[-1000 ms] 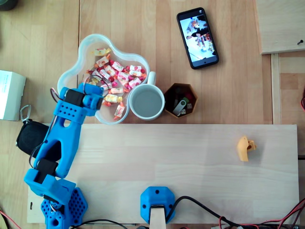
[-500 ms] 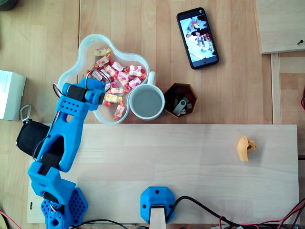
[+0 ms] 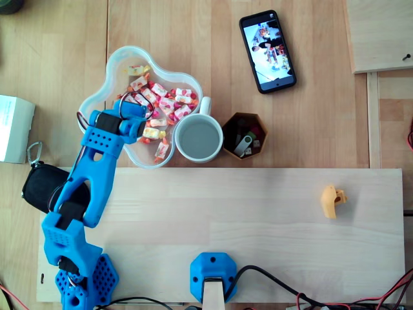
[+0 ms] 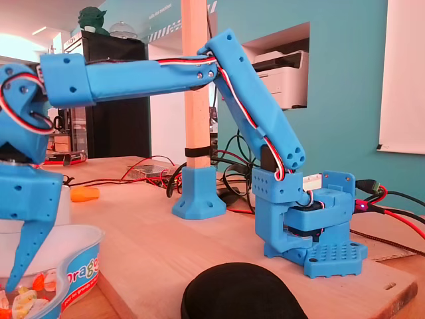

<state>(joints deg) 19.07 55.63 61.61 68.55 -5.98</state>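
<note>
My blue gripper (image 3: 135,111) hangs over the left part of a clear lobed bowl (image 3: 116,64) that holds several wrapped candies (image 3: 169,100). In the fixed view the gripper (image 4: 16,279) points straight down. One tapered finger (image 4: 30,246) dips inside the bowl (image 4: 80,266) just above the candies (image 4: 23,300). The other finger is cut off by the picture's edge, the jaws stand part open, and I cannot tell whether a candy is between them.
A white mug (image 3: 199,137) touches the bowl's right side. A brown hexagonal cup (image 3: 244,135) with USB sticks stands beside it. A phone (image 3: 267,50) lies further back, an orange piece (image 3: 332,200) on the board at right. A black pouch (image 3: 35,187) lies by the arm, and a blue post foot (image 3: 213,274) stands at the front.
The arm has stretched further out. The gripper has moved up and to the right in the overhead view, from the bowl's near rim to over the candies.
</note>
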